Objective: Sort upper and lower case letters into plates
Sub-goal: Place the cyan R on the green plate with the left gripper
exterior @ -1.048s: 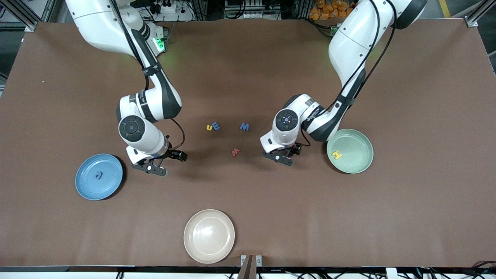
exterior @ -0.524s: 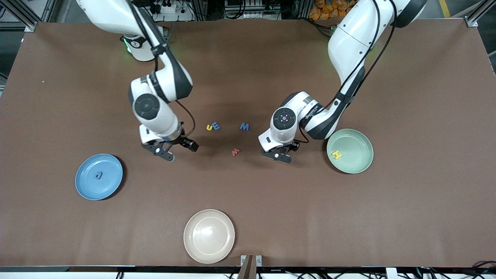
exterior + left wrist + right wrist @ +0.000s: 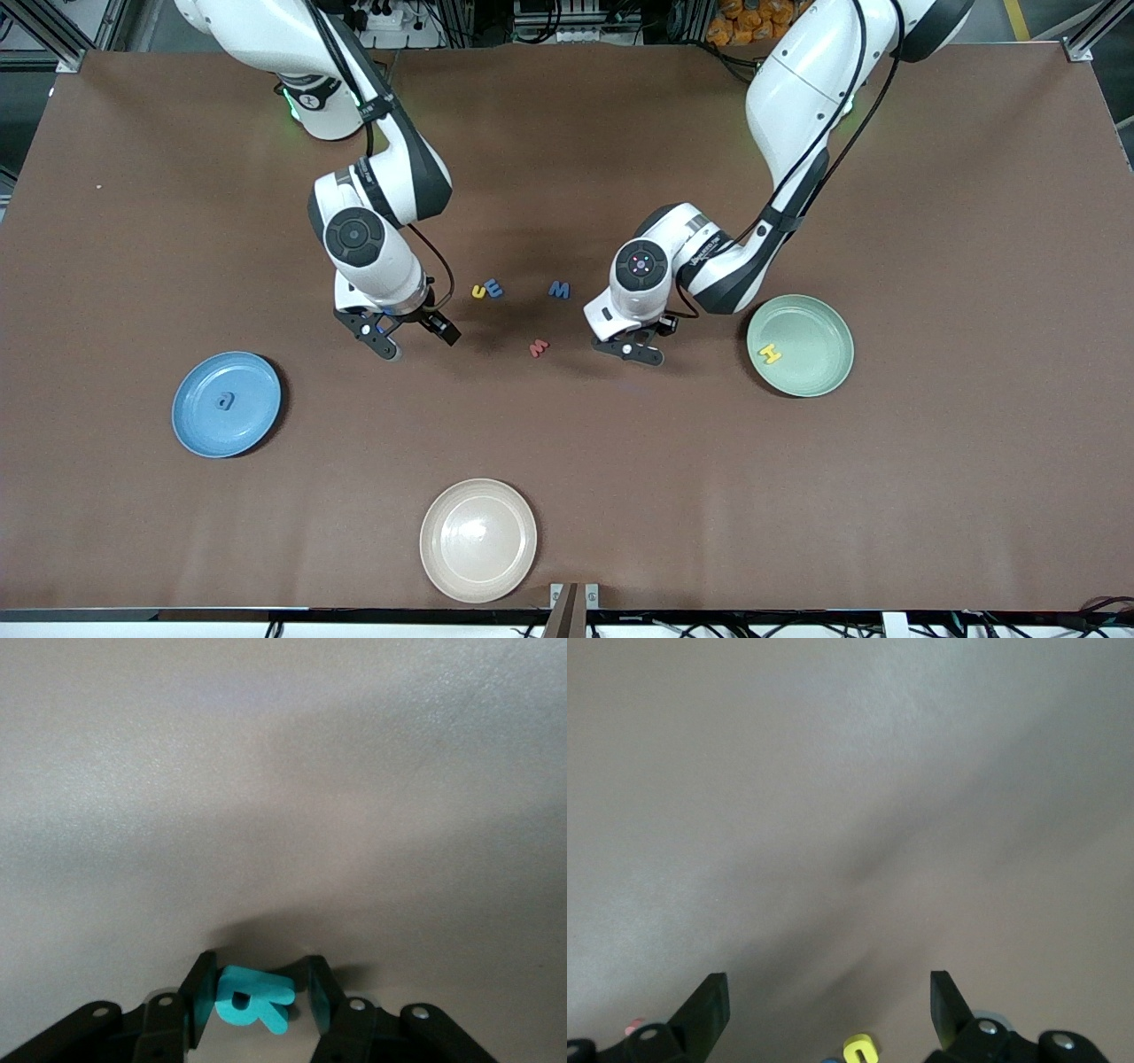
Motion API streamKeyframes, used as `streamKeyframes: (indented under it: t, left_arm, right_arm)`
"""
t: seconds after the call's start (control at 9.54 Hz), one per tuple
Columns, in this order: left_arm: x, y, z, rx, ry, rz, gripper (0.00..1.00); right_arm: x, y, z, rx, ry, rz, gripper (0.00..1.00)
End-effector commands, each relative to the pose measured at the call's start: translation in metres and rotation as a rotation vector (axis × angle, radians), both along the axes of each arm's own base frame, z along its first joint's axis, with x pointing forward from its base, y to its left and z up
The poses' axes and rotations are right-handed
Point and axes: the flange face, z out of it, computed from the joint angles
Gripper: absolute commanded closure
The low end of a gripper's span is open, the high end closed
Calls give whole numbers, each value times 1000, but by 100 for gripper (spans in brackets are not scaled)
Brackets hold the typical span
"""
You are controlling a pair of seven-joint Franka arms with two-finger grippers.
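Looking through the left wrist camera, I am seeing the left gripper with its jaws drawn in around a teal letter, an uppercase R lying flat on the brown table; one finger is touching the letter's edge, the other is just beside it, and I cannot tell whether the pinch is complete. The R's long axis is running across the gap between the fingers. In the front view that gripper is sitting low between the red letter M and the mint green plate, which is holding a yellow H. I am keeping the right gripper spread wide and empty, hovering near a yellow u touching a blue E. A blue M is lying beside them. The sky blue plate is carrying a blue lowercase a; the cream plate is sitting nearest the camera.
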Motion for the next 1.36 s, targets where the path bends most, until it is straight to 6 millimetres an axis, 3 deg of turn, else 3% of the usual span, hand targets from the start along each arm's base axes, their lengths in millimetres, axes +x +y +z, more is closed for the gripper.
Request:
streamKeyframes:
  t: [0.0, 0.1, 0.21, 0.42, 0.63, 0.94, 1.26]
  left_arm:
    - [-8, -1, -3, 1, 35, 27, 59]
    - [-8, -1, -3, 0, 35, 24, 61]
    - [-8, -1, -3, 0, 35, 24, 71]
    - [-7, 1, -3, 0, 35, 25, 84]
    - [4, 7, 5, 2, 37, 29, 84]
    - [48, 60, 42, 18, 81, -76, 85]
    - [72, 114, 60, 23, 119, -166, 85]
  right_arm:
    - [-15, 17, -10, 15, -6, -93, 0]
    - [-23, 23, -15, 13, 6, -106, 0]
    - [-29, 21, -19, 5, 18, -108, 0]
    - [-35, 18, -24, -7, 30, -104, 0]
    - [-48, 34, -28, -30, 22, -25, 0]
    - [-62, 56, -31, -45, -12, 98, 0]
    - [-68, 74, -33, 5, -57, 232, 0]
